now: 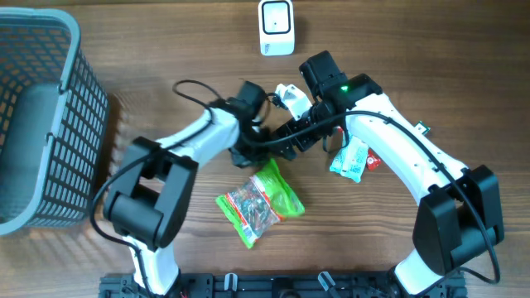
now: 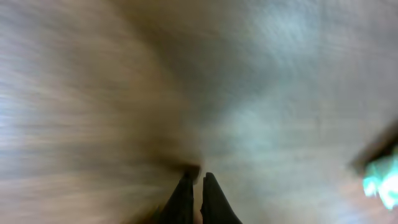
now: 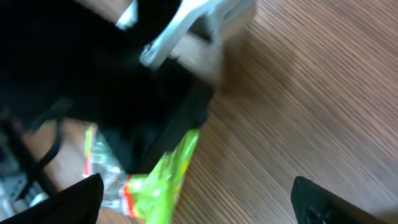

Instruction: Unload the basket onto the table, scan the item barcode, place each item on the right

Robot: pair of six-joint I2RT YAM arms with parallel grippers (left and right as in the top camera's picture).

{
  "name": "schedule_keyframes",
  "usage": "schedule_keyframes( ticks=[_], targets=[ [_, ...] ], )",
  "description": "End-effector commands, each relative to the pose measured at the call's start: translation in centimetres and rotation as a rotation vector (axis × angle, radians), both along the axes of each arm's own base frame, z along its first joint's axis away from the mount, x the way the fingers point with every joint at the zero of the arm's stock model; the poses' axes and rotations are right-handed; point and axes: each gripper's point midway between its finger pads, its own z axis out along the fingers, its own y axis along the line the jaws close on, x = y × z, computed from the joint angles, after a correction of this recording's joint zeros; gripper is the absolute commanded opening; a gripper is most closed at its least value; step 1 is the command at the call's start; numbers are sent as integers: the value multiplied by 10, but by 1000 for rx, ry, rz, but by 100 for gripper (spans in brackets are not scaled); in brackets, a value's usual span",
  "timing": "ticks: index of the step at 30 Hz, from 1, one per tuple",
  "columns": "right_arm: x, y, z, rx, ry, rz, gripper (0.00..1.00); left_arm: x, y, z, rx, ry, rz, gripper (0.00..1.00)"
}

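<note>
Two arms: both mine, crowded together over the middle of the brown wood-grain table [image 1: 431, 50]; from overhead I cannot separate their black links.
Left gripper [image 2: 196, 196]: jaws pressed together with nothing between them; its own view is smeared with blur.
Right gripper [image 3: 196, 186]: jaws spread wide, empty, pointing down at the table.
Item: crinkly bright-green plastic snack bag [image 1: 261, 199], lying flat just below the crossed wrists; I judge this is the one to scan. From the right wrist, a black arm link [image 3: 124, 93] covers part of it.
Scanner: white boxy barcode reader [image 1: 276, 27] at the far edge, well apart from the bag.
Risk 1: closing now could catch that link rather than the bag, because it sits in my path.
Risk 2: the slick film may slip or fold and hide the barcode, which I cannot locate.
Risk 3: the white-and-teal flat packet [image 1: 352, 159] beside my right forearm could get swept aside.
</note>
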Motion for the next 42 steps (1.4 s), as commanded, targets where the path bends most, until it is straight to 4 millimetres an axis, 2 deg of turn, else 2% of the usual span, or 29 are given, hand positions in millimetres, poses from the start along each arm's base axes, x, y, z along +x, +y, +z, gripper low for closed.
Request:
schedule_keyframes(
  ticks=[1, 4, 6, 8, 10, 11, 14, 18, 20, 24, 25, 26, 28, 29, 32, 33, 35, 37, 38, 39, 40, 41, 42],
  targets=[
    [6, -24, -14, -78, 34, -80, 98, -6, 14, -2, 37, 45, 27, 4],
    [10, -33, -14, -77, 39, -98, 100, 10, 50, 26, 85, 14, 106, 4],
    [9, -31, -12, -56, 49, -98, 100, 16, 61, 46, 67, -24, 132, 4],
    [6, -24, -10, -17, 68, -90, 100, 11, 74, 66, 64, -30, 161, 4],
    [-3, -17, -9, 31, 110, -81, 100, -5, 81, 71, 95, 18, 160, 6],
    [-7, -17, -11, 38, 130, -85, 100, -13, 85, 70, 127, 44, 155, 7],
    [-22, -23, -29, 12, 209, -144, 68, -46, 97, 52, 243, 126, 109, 8],
    [-42, -32, -53, -61, 247, -147, 66, -89, 98, 22, 284, 223, 56, 8],
    [-50, -30, -60, -75, 247, -113, 63, -104, 102, 14, 303, 256, 42, 8],
    [-58, -27, -78, -134, 196, -75, 52, -105, 104, 12, 304, 261, 50, 9],
    [-61, -24, -86, -141, 178, -59, 49, -103, 104, 12, 300, 254, 52, 24],
    [-64, -21, -93, -160, 163, -75, 49, -100, 102, 11, 293, 241, 53, 52],
    [-62, -24, -104, -208, 123, -117, 50, -94, 99, 10, 277, 217, 55, 70],
    [-61, -26, -109, -232, 93, -122, 50, -91, 97, 9, 271, 204, 56, 72],
    [-58, -26, -118, -229, 54, -121, 49, -89, 93, 9, 251, 199, 58, 72],
    [-59, -26, -119, -228, 52, -121, 45, -88, 93, 9, 250, 198, 58, 72],
    [-59, -25, -119, -220, 54, -120, 31, -82, 91, 17, 240, 175, 56, 72],
    [-59, -23, -118, -208, 56, -118, 33, -71, 86, 33, 214, 123, 60, 72],
    [-59, -23, -118, -208, 56, -118, 37, -61, 81, 47, 188, 68, 64, 72],
    [-59, -23, -118, -209, 57, -118, 49, -52, 78, 60, 168, 19, 69, 72],
    [-59, -23, -118, -209, 57, -118, 51, -44, 75, 73, 148, -28, 72, 69],
    [-58, -22, -117, -209, 58, -118, 50, -42, 74, 80, 136, -50, 75, 57],
    [-57, -22, -114, -210, 60, -118, 50, -43, 74, 83, 134, -55, 79, 35]
  ],
)
